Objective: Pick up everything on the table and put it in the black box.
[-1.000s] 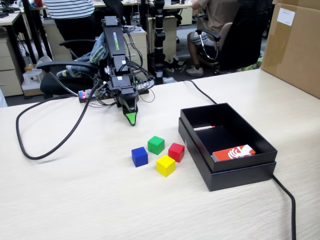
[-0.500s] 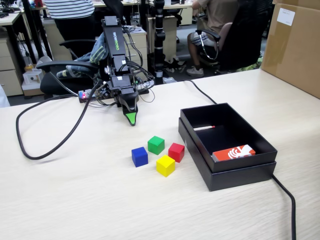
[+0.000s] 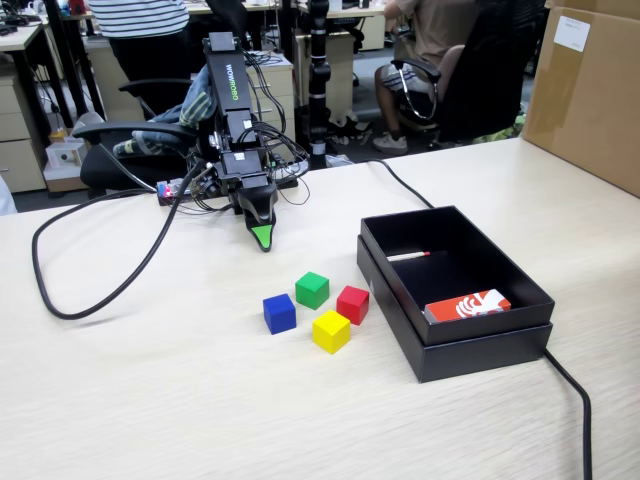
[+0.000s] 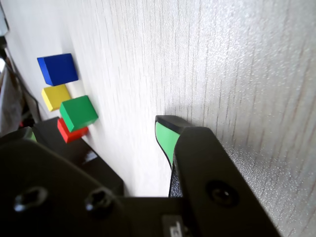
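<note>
The four little cubes, blue [image 3: 279,313], green [image 3: 312,290], red [image 3: 352,304] and yellow [image 3: 331,331], sit close together on the table [image 3: 150,390], just in front of the green-tipped gripper [image 3: 262,240], beside the black box [image 3: 455,290]; I cannot tell whether the gripper's jaws are apart or together.

Four small cubes sit in a cluster at the centre of the fixed view, one of each colour: one blue cube [image 3: 279,313], one green cube [image 3: 312,290], one red cube [image 3: 352,304] and one yellow cube [image 3: 331,331]. Right of centre stands one black box [image 3: 480,350], holding one red-and-white card [image 3: 467,305] and one thin white stick [image 3: 407,257]. One brown carton [image 3: 590,95] fills the upper right corner.
</note>
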